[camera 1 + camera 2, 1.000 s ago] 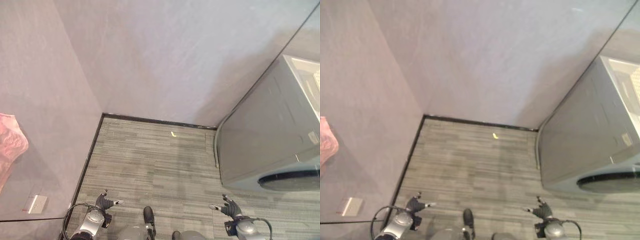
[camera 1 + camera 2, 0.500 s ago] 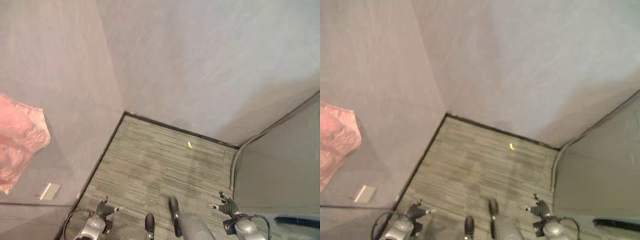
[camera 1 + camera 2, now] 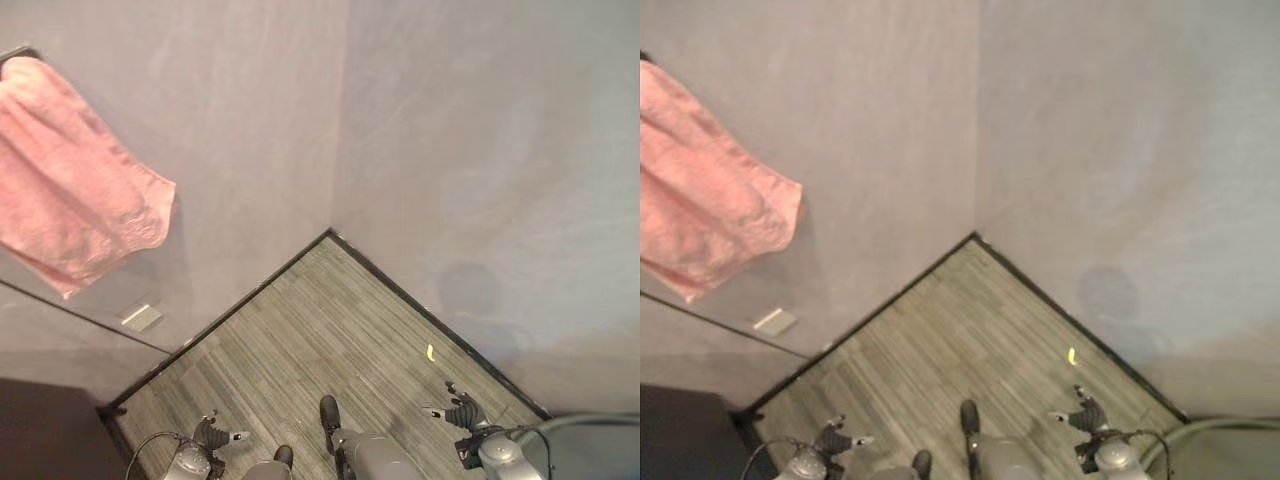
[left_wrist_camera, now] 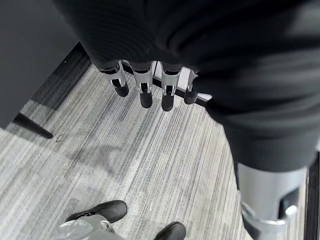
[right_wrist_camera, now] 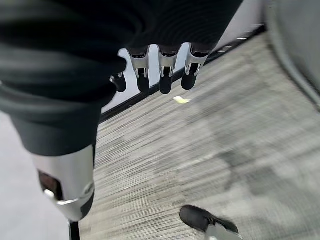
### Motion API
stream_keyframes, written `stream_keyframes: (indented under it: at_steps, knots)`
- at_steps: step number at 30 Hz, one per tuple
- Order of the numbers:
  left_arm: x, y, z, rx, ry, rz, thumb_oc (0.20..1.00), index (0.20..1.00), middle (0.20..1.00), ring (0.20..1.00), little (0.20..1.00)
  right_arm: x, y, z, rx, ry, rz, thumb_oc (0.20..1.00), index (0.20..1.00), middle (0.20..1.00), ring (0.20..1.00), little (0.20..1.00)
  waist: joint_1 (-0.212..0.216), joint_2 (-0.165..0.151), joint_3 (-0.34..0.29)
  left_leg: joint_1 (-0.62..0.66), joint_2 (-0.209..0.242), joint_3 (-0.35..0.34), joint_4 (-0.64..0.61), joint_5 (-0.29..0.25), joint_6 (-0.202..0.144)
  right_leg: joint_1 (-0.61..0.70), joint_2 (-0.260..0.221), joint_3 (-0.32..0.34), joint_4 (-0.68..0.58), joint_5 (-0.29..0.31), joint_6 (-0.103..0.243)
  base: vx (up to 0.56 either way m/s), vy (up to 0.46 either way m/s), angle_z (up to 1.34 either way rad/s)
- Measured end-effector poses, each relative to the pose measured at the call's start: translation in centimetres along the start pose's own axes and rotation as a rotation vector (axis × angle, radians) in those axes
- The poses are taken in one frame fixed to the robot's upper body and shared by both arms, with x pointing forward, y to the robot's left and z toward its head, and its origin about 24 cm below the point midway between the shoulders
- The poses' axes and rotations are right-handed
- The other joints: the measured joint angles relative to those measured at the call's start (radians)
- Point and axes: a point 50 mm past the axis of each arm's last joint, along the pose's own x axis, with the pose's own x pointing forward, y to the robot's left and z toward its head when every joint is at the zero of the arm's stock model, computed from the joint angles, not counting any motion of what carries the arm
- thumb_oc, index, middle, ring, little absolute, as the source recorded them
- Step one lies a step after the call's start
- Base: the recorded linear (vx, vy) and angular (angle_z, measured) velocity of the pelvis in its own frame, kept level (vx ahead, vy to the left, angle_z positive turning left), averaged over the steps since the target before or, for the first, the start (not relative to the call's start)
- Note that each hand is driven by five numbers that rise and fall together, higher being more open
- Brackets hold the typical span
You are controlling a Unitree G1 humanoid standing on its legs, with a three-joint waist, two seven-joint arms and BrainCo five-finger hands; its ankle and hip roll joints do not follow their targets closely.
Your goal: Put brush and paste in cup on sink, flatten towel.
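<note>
One pink towel (image 3: 75, 185) hangs on the left wall, its long axis slanting down toward the floor corner, lower edge bunched rather than flat. Since a second ago the whole view has swung left: the grey washing machine at the right has mostly gone from sight and the towel has come mostly into view, so the robot seems to be turning toward it. The left hand (image 4: 145, 85) and right hand (image 5: 160, 75) hang low over the striped floor (image 3: 330, 330), fingers relaxed, holding nothing.
</note>
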Motion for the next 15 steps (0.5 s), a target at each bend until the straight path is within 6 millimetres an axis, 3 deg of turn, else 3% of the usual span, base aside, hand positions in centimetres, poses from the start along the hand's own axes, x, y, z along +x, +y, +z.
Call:
stream_keyframes:
  at_steps: [1,3,4,5,6,7,8,9,10,12,13,15]
  knots:
    - [0.0,0.0,-0.1,-0.01,0.004,0.003,1.0,1.0,1.0,1.0,1.0,0.0,-0.1,0.1,-0.001,-0.007,0.0,1.0,1.0,1.0,1.0,1.0,0.008,0.004,0.003,-0.033,-0.001,0.007,0.035,0.006,-0.004,0.008,-0.001,-0.005,0.005,-0.001,-0.002,0.07,-0.089,0.53]
    - [0.3,0.1,1.0,-0.019,-0.022,0.009,1.0,1.0,1.0,1.0,1.0,0.0,-0.2,0.2,-0.001,-0.011,-0.007,1.0,1.0,1.0,1.0,1.0,-0.012,0.0,0.01,-0.124,-0.01,0.109,0.139,0.052,-0.077,0.003,-0.029,-0.053,0.008,-0.017,-0.006,0.09,-0.068,1.11]
    - [0.5,0.4,3.0,-0.029,-0.081,0.018,1.0,1.0,1.0,1.0,1.0,-0.3,0.0,-0.6,0.005,0.015,-0.005,1.0,1.0,1.0,1.0,1.0,-0.026,-0.014,0.019,-0.188,0.029,0.301,0.201,0.066,-0.089,0.02,-0.07,-0.131,-0.013,-0.015,-0.047,0.11,-0.031,1.88]
    - [0.7,0.8,4.0,-0.04,-0.109,0.031,1.0,1.0,1.0,1.0,1.0,-0.4,0.5,-0.8,0.019,0.024,0.0,1.0,1.0,1.0,1.0,1.0,-0.023,-0.03,0.028,-0.218,0.101,0.453,0.148,0.062,-0.075,0.034,-0.081,-0.159,-0.039,-0.016,-0.061,0.21,0.057,1.67]
    - [0.7,1.1,4.6,-0.051,-0.131,0.045,1.0,1.0,1.0,1.0,1.0,-0.2,0.6,-0.4,0.023,0.01,0.001,1.0,1.0,1.0,1.0,1.0,-0.008,-0.046,0.044,-0.214,0.122,0.485,0.061,0.065,-0.069,0.036,-0.089,-0.154,-0.04,-0.016,-0.06,0.31,0.17,0.72]
    - [0.6,1.2,4.4,-0.055,-0.129,0.051,1.0,1.0,1.0,1.0,1.0,0.1,0.2,0.5,0.024,-0.02,-0.009,1.0,1.0,1.0,1.0,1.0,0.001,-0.042,0.049,-0.211,0.138,0.472,0.009,0.065,-0.067,0.04,-0.09,-0.15,-0.032,-0.017,-0.058,0.4,0.218,0.2]
    - [0.5,0.8,3.6,-0.064,-0.105,0.055,1.0,1.0,1.0,1.0,1.0,0.5,0.1,1.2,0.011,-0.033,-0.022,1.0,1.0,1.0,1.0,1.0,0.002,-0.007,0.045,-0.224,0.165,0.423,-0.1,0.1,-0.076,0.057,-0.071,-0.155,-0.054,-0.062,0.008,0.41,0.227,0.06]
    - [0.7,0.7,4.1,-0.096,-0.11,0.064,1.0,1.0,1.0,1.0,1.0,0.6,-0.6,1.0,-0.023,-0.021,-0.042,1.0,1.0,1.0,1.0,1.0,0.025,0.05,0.053,-0.271,0.298,0.412,-0.276,0.154,-0.137,-0.026,-0.035,-0.152,0.242,-0.2,-0.014,0.54,0.332,0.55]
    - [0.9,1.1,5.1,-0.111,-0.125,0.074,1.0,1.0,1.0,1.0,1.0,0.7,-0.8,0.7,-0.037,0.005,-0.049,1.0,1.0,1.0,1.0,1.0,0.021,0.072,0.089,-0.287,0.34,0.422,-0.321,0.206,-0.135,0.011,-0.023,-0.149,0.267,-0.276,-0.014,0.53,0.355,0.36]
    - [0.7,1.3,3.7,-0.103,-0.096,0.08,1.0,1.0,1.0,1.0,1.0,0.5,-0.4,0.5,-0.045,0.005,-0.037,1.0,1.0,1.0,1.0,1.0,0.057,0.026,0.09,-0.283,0.32,0.482,-0.26,0.222,-0.119,0.054,-0.067,-0.099,0.248,-0.288,0.017,0.44,0.351,-0.16]
    - [0.3,1.1,1.8,-0.118,-0.046,0.085,1.0,1.0,1.0,1.0,1.0,0.7,-0.4,0.9,-0.056,-0.006,-0.042,1.0,1.0,1.0,1.0,1.0,0.065,0.006,0.076,-0.251,0.274,0.484,-0.226,0.235,-0.099,0.096,-0.107,-0.062,0.211,-0.284,0.034,0.41,0.371,-0.61]
    - [0.1,0.6,0.7,-0.128,-0.015,0.082,1.0,1.0,1.0,1.0,1.0,0.5,-0.8,0.5,-0.075,0.005,-0.051,1.0,1.0,1.0,1.0,1.0,0.062,0.018,0.052,-0.194,0.191,0.485,-0.194,0.242,-0.049,0.166,-0.163,-0.045,0.153,-0.283,0.069,0.4,0.456,-0.49]
